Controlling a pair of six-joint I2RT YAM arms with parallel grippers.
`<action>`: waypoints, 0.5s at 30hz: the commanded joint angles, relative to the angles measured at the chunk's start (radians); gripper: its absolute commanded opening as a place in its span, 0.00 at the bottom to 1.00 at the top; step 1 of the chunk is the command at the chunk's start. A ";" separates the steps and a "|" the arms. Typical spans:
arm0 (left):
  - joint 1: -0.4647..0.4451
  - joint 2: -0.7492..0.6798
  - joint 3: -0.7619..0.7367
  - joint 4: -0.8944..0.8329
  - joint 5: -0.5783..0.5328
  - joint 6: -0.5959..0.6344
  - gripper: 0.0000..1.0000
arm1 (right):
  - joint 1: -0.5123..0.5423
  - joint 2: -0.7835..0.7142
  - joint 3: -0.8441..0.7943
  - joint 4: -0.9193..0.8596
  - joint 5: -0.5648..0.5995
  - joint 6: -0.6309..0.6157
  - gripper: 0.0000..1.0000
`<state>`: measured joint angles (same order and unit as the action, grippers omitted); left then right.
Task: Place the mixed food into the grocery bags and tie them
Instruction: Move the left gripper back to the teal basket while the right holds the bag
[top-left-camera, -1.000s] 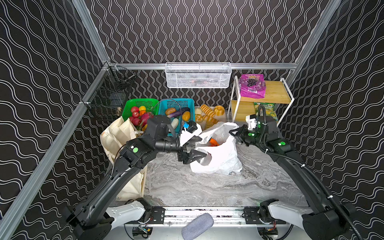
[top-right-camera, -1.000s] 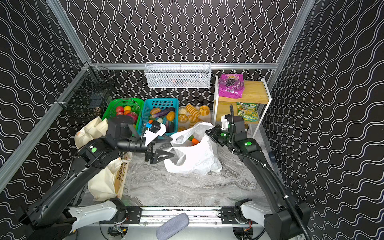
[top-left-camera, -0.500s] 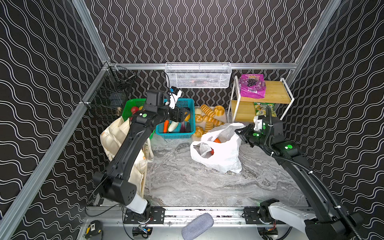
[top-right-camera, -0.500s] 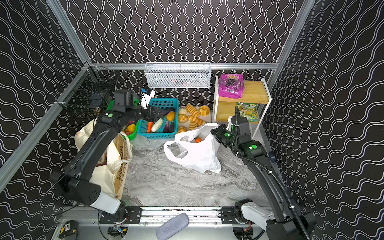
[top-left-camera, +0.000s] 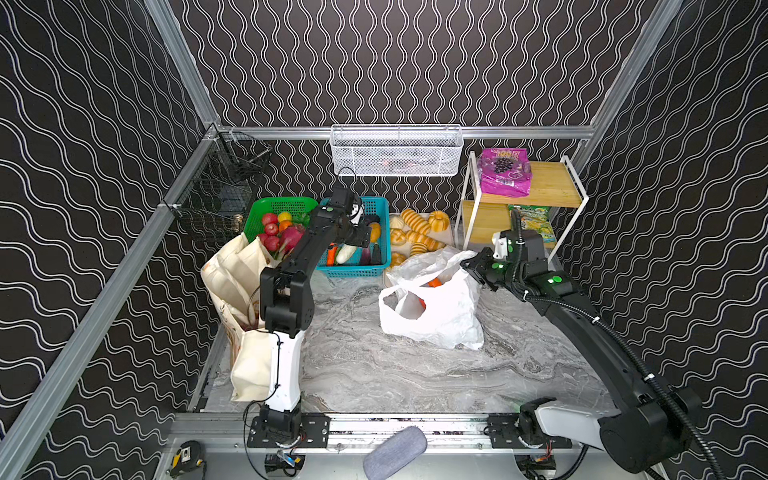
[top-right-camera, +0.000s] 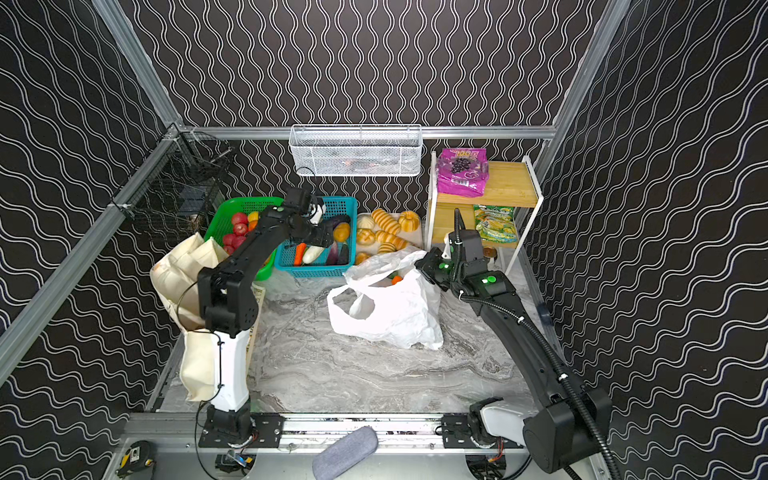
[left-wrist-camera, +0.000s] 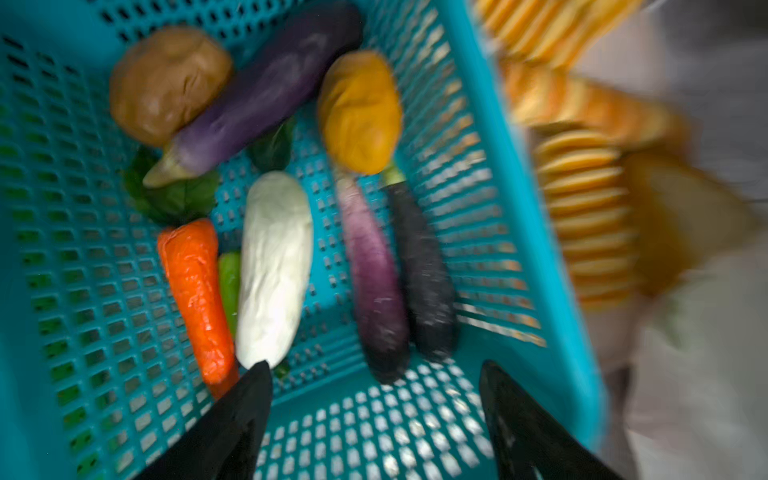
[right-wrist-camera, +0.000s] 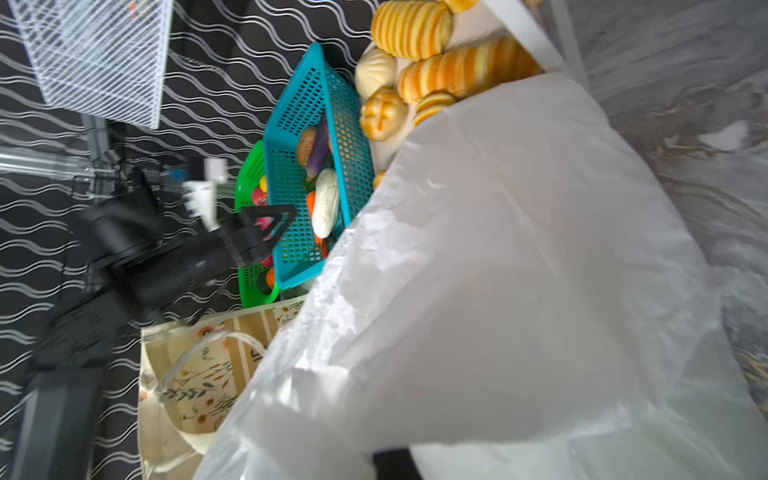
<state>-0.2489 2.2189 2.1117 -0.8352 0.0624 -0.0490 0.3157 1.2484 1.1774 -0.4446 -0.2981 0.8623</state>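
Far left, against the wall: tote (top-left-camera: 232, 282), flower print on its side, slumped and partly hidden behind the left arm. Just beyond it, green basket (top-left-camera: 286, 204) of fruit. Next along, teal basket (top-left-camera: 353, 272), with the left gripper (left-wrist-camera: 374, 368) hovering over its near end, jaws spread wide, holding nothing (wrist view blurred, yet both black tips plainly apart). Inside that basket, side by side: carrot (left-wrist-camera: 193, 291) and radish (left-wrist-camera: 276, 266), a green piece wedged between them; one tip close to the radish's end, contact not clear. Beside those, two dark eggplants (left-wrist-camera: 374, 282) lying parallel; farther in, a third eggplant, a brown lump (left-wrist-camera: 166, 83) and a yellow-orange lump (left-wrist-camera: 359, 112). Right of the basket, breads (top-left-camera: 415, 235) in a heap. Centre-right on the table (top-left-camera: 374, 374), white bag (top-left-camera: 440, 324), mouth open, orange piece (top-left-camera: 434, 283) showing inside. At the bag's upper right edge, right gripper (top-left-camera: 471, 264), clenched on the rim and holding it up. Far right, shelf (top-left-camera: 552, 189): purple packet (top-left-camera: 505, 172) lying on the top board, green packet (top-left-camera: 532, 224) on the lower one.
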 joint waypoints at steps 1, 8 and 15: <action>0.009 0.042 0.020 -0.018 -0.143 0.027 0.84 | 0.000 0.004 0.028 0.033 -0.035 -0.040 0.00; 0.028 0.222 0.149 -0.069 -0.130 0.079 0.83 | 0.002 0.017 0.065 0.024 -0.078 -0.081 0.00; 0.036 0.252 0.079 0.004 -0.125 0.116 0.77 | 0.000 0.028 0.063 0.017 -0.120 -0.108 0.00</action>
<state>-0.2192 2.4680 2.2143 -0.8669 -0.0654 0.0322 0.3176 1.2770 1.2362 -0.4427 -0.3901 0.7689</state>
